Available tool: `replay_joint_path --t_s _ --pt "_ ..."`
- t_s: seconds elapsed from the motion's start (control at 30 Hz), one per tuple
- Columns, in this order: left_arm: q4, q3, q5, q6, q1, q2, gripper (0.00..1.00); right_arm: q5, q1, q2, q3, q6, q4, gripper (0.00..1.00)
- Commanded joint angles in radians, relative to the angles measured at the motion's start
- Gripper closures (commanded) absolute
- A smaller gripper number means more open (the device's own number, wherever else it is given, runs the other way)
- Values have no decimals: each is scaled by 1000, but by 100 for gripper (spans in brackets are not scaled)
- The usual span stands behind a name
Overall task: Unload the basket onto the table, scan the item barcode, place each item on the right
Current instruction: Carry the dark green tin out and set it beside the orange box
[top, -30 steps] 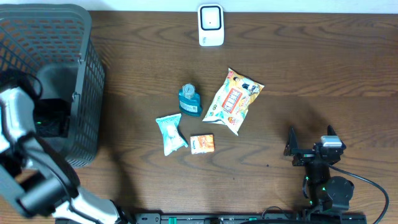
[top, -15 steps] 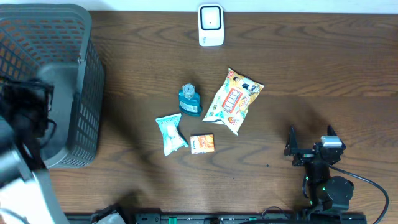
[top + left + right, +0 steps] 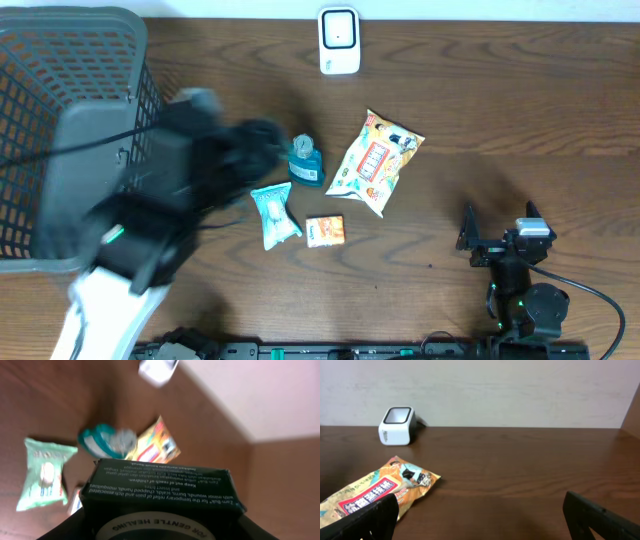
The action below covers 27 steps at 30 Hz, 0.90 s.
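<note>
A dark green ointment box (image 3: 160, 490) with white print fills the bottom of the left wrist view, and my left gripper (image 3: 161, 531) is shut on it from both sides. No barcode shows on the faces I can see. Overhead, the left arm is a blur, with its gripper (image 3: 245, 145) over the table beside the teal bottle (image 3: 305, 162). The white scanner (image 3: 339, 40) stands at the back edge, ahead of the box (image 3: 157, 370). My right gripper (image 3: 498, 238) rests open and holds nothing at the front right (image 3: 482, 525).
A dark mesh basket (image 3: 60, 60) stands at the left. On the table lie a snack bag (image 3: 378, 160), a mint green packet (image 3: 273, 213) and a small orange box (image 3: 325, 231).
The left arm has swung out of the basket and rightward over the table, carrying the dark box toward the middle items. The right arm has not moved.
</note>
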Motion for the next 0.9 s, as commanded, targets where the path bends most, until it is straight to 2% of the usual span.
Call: replay_joint_path --t_s 0.0,0.2,0.37,0.53,0.67,0.7,0.73,0.83,0.87 --pt "29 4 -65 2 -204 157 45 -1 4 -5 -1 -14 -3 1" --pt "43 4 -105 -13 -345 404 45 -1 4 -5 -1 -15 -3 1" --pt "42 4 -105 -69 -411 603 45 -1 4 -5 -1 -14 -3 1" --pt "46 4 -102 -123 -454 723 44 -1 4 -5 -1 -14 -3 0" --pt "52 4 -108 -122 -467 776 32 -1 4 -5 -1 -14 -3 1" --pt "51 4 -107 -122 -467 782 21 -1 4 -5 -1 -14 -3 1" --pt "50 4 -106 -122 -467 782 15 -1 4 -5 -1 -14 -3 1" --pt "49 4 -105 -119 -467 770 3 -1 4 -5 -1 -14 -3 1" --pt "50 5 -105 -112 -467 762 2 -1 4 -5 -1 -14 -3 1"
